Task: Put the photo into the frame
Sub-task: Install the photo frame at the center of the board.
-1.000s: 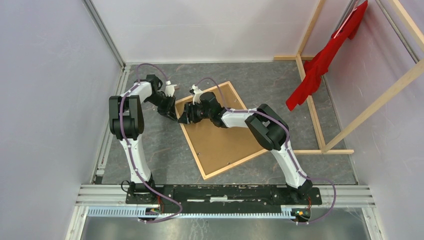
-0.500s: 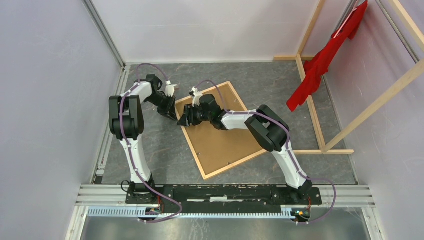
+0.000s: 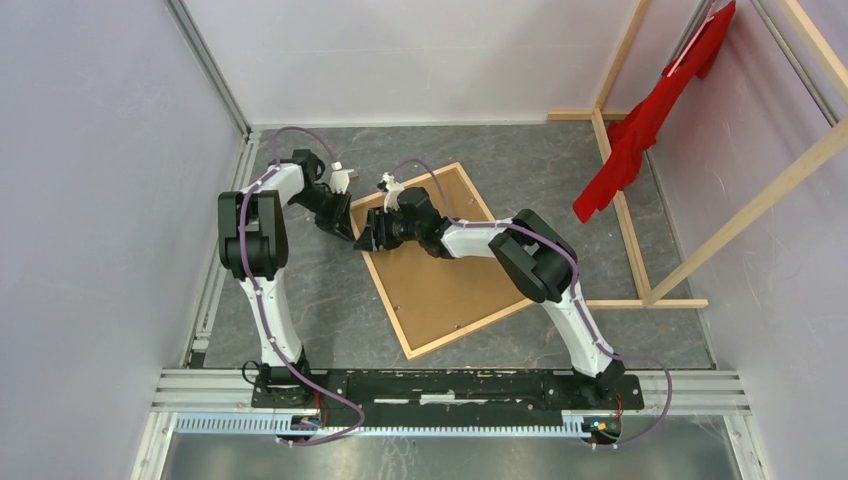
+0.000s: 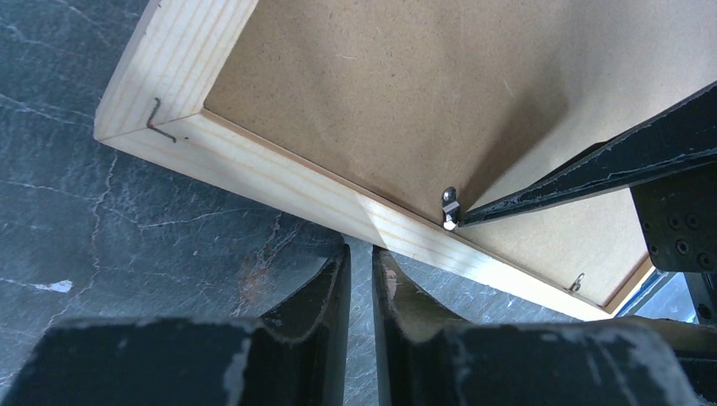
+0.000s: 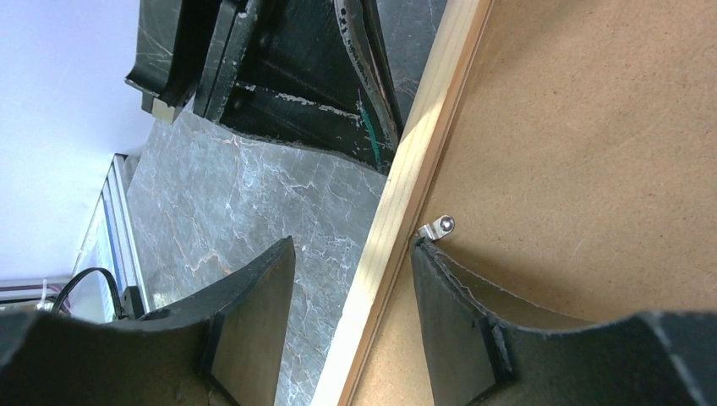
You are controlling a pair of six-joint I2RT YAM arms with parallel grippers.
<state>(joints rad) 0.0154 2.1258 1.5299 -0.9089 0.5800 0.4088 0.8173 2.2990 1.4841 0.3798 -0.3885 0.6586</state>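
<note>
Top external shows, nearest the robot, the frame (image 3: 465,330) lying face down and skewed on the dark table (image 3: 320,310), with its brown backing board (image 3: 440,285) seated inside the wooden rim. Further up the frame's left rail, the two tools meet. The right gripper (image 5: 351,245) has its fingers apart and straddles that rail. One finger is outside the frame over the table; the other is inside on the board, its tip right at a small metal turn clip (image 5: 437,227). Over the last second this arm has crept a little outward across the board toward the rail, and in the last half second it has hardly moved. I judge from this that it has reached the clip and is set to swing or press it. The left gripper (image 4: 359,262) sits just outside the same rail, opposite the clip, its fingers drawn almost together with nothing between them; it has not shifted. The photo cannot be seen in any view, and I cannot tell whether it lies under the board. A seated board with a clip being worked does suggest the closing-up stage. Beyond the frame's far right corner stand a wooden rack (image 3: 740,224) and a red cloth (image 3: 640,130) hanging on it, well apart from the work.
</note>
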